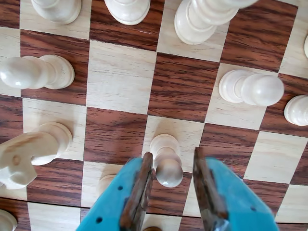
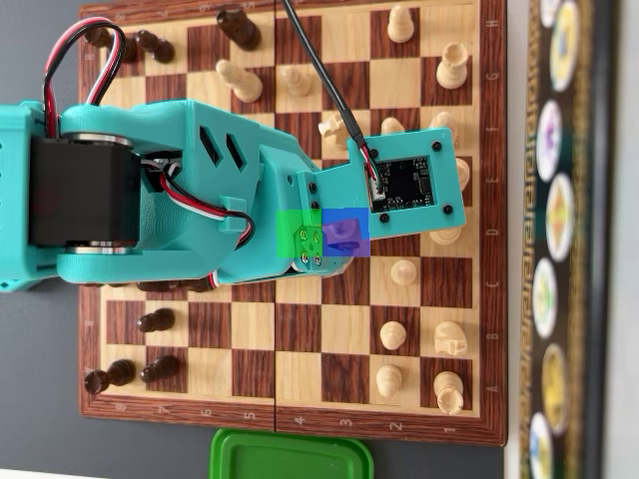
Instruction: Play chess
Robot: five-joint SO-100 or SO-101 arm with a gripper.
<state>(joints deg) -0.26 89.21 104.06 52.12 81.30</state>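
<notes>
As its jaws are standing open, the end effector [image 1: 174, 183] is straddling a white pawn [image 1: 166, 159] on the chessboard [image 1: 120, 77], lower centre of the wrist view.

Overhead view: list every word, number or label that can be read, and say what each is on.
No text can be quoted with confidence.
Chessboard frame: faint coordinate marks along the right and bottom edges, too small to read.
Camera circuit board: tiny print, blurred.
Strip of round pictures at the right edge: no legible words.
Green lid: no lettering shows.
</notes>
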